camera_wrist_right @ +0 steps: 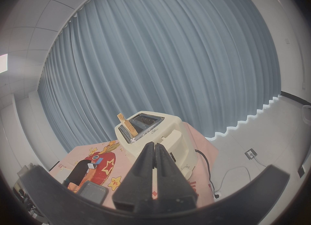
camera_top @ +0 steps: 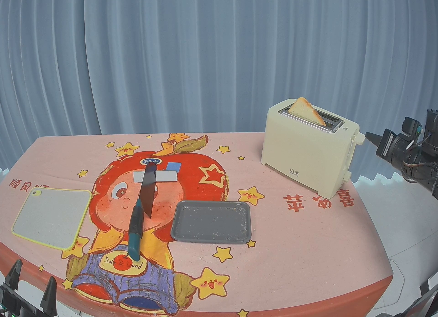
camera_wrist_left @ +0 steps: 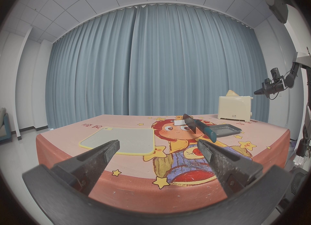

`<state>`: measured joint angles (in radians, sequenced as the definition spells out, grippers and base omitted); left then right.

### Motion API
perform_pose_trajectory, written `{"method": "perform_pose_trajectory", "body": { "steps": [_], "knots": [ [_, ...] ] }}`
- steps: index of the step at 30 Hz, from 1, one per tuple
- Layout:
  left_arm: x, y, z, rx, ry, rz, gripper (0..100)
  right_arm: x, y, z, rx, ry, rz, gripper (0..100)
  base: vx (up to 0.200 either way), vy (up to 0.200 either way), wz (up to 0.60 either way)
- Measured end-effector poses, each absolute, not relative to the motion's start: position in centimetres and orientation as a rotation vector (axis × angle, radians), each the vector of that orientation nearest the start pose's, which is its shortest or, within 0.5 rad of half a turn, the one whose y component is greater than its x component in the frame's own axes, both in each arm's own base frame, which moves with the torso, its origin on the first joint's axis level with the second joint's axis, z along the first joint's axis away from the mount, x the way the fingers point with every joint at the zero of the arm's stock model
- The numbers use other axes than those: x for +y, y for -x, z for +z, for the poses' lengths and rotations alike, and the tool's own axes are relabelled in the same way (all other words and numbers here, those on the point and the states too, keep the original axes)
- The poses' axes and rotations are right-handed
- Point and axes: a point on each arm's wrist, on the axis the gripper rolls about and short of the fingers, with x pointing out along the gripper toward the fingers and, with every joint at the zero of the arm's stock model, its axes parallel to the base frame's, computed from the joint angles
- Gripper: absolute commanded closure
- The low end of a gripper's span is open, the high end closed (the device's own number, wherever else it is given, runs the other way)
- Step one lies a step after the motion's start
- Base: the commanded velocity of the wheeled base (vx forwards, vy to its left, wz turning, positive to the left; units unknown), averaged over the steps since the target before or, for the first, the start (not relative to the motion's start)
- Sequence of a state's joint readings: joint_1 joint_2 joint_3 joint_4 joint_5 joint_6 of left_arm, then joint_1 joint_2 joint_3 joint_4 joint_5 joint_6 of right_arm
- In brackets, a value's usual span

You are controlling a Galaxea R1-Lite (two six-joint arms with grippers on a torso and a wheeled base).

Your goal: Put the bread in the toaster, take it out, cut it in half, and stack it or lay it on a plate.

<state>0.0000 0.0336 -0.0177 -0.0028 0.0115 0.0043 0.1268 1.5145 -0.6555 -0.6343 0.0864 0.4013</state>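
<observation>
**Clerk:** Location of the bread?

**Inspector:** The bread (camera_top: 306,110), one browned slice, stands in the top slot of the toaster (camera_top: 305,151). It leans, and its upper corner is well clear of the slot. The toaster is cream-coloured and sits at the far right of the table (camera_top: 296,249), which is covered by a pink cartoon-print cloth.

**Clerk:** Right gripper?

**Inspector:** The right gripper (camera_wrist_right: 155,156) has its fingers pressed together with nothing between them. It is held off the table's right side, level with the toaster's lever knob (camera_top: 359,138) and just beside it. Whether it touches the knob cannot be told.

**Clerk:** Plate and cutting tools?

**Inspector:** The plate (camera_top: 211,222), grey and rectangular, lies flat near the table's middle, well apart from the toaster. The knife (camera_top: 137,222) has a dark blade and a teal handle and lies just to the plate's left. Its blade points away from the robot and crosses a small white block (camera_top: 166,176). A small blue piece (camera_top: 173,166) sits just beyond that block. The cutting board (camera_top: 51,217), pale with a yellow-green rim, lies flat at the table's left, apart from the knife.

**Clerk:** Left gripper?

**Inspector:** The left gripper (camera_wrist_left: 158,157) is spread wide and holds nothing. It is low, in front of the table's near-left corner, clear of the cloth. Its fingers point across the table toward the cutting board and knife.
</observation>
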Motion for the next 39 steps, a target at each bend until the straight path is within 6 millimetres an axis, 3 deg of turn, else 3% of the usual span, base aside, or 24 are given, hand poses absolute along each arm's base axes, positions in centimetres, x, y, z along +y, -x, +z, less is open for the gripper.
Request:
{"method": "perform_pose_trajectory", "body": {
  "steps": [6,17,29,39],
  "knots": [
    [0.0,2.1,8.1,0.013,-0.004,0.011,0,3.4,-25.8,19.4,0.243,-0.404,0.165,100,0.000,0.000,0.00],
    [0.0,2.1,8.1,0.013,-0.004,0.011,0,3.3,-28.1,16.3,0.283,-0.401,0.130,100,0.000,0.000,0.00],
    [0.0,2.1,8.1,0.013,-0.005,0.012,0,3.1,-29.1,13.5,0.373,-0.392,0.099,100,0.000,0.000,0.00],
    [0.0,2.1,8.1,0.013,-0.005,0.012,0,3.0,-29.6,12.3,0.413,-0.391,0.089,100,0.000,0.000,0.00]
  ]
}}
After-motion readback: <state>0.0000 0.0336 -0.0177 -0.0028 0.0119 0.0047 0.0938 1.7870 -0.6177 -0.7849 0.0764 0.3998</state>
